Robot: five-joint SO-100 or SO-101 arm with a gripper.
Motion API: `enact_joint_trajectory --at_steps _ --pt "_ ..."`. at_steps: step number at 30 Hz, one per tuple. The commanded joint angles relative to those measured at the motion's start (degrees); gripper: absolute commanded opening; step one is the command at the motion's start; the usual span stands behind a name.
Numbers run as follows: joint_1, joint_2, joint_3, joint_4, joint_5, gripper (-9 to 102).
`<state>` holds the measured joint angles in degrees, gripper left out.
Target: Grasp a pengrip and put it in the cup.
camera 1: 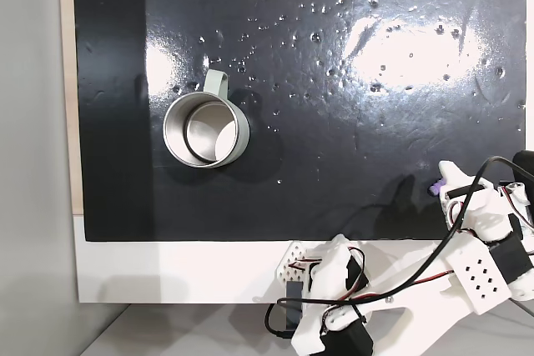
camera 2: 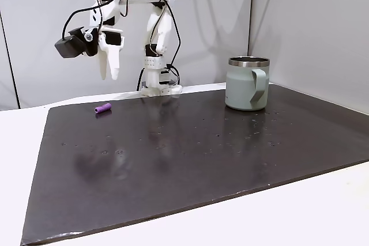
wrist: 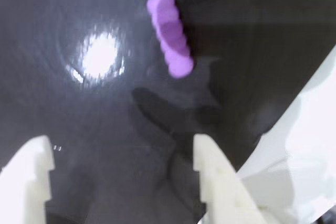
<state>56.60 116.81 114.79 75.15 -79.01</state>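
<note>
In a fixed view from the side we see our gripper [camera 2: 109,68] hanging in the air above the dark mat [camera 2: 190,159], fingers pointing down, with nothing between them. The wrist view shows the two white fingertips [wrist: 212,166] spread well apart, so we read the gripper [wrist: 123,163] as released and empty. The pengrip [camera 2: 103,108] lies on its side on the mat, below the fingers and slightly toward the camera in that side view, not touching them. From the wrist it appears ahead of the open jaws as a purple ribbed cylinder [wrist: 169,34], lying roughly in line with the gap and nearer the right-hand finger, with a bright light reflection on the mat off to its left. In the fixed view from above, a small purple bit of the pengrip [camera 1: 435,188] peeks out just beside the white gripper body. The cup [camera 2: 248,83] stands upright on the mat, well apart from the gripper, far to its right in the side view; from above we see its shiny steel inside [camera 1: 206,131] holding nothing.
</note>
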Motion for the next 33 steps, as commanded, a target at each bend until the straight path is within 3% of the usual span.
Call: enact_joint_trajectory --at_steps 1,10,23,33 --pt "2.2 -0.7 1.2 -5.3 -3.2 32" --pt "3.6 -9.0 0.9 -13.2 -4.8 32" --pt "0.1 -20.7 -0.6 -16.9 -5.2 29" --pt "0.2 -27.3 -5.3 -17.1 -5.2 4"
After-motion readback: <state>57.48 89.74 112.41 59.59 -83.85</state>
